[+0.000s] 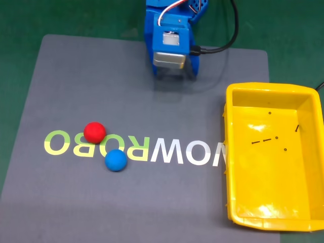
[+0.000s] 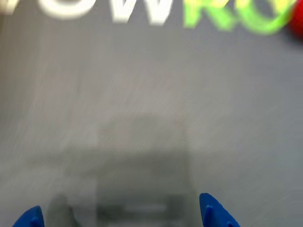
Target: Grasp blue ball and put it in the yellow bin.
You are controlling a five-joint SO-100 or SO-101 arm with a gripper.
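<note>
The blue ball (image 1: pixel 116 160) lies on the grey mat, on the printed lettering at the lower left of the fixed view. Just above and left of it sits a red ball (image 1: pixel 94 132), whose edge also shows at the top right of the wrist view as a red ball (image 2: pixel 298 22). The yellow bin (image 1: pixel 238 152) stands on the right, with small dark specks on its floor. My blue arm (image 1: pixel 172 40) is folded at the top centre, far from both balls. In the wrist view my gripper (image 2: pixel 120 216) is open above bare mat, its two blue fingertips (image 2: pixel 213 212) wide apart with nothing between them.
The grey mat (image 1: pixel 76 76) carries white and green letters (image 1: pixel 167 151) across its middle. A black cable (image 1: pixel 223 45) runs from the arm toward the upper right. Green table surface surrounds the mat.
</note>
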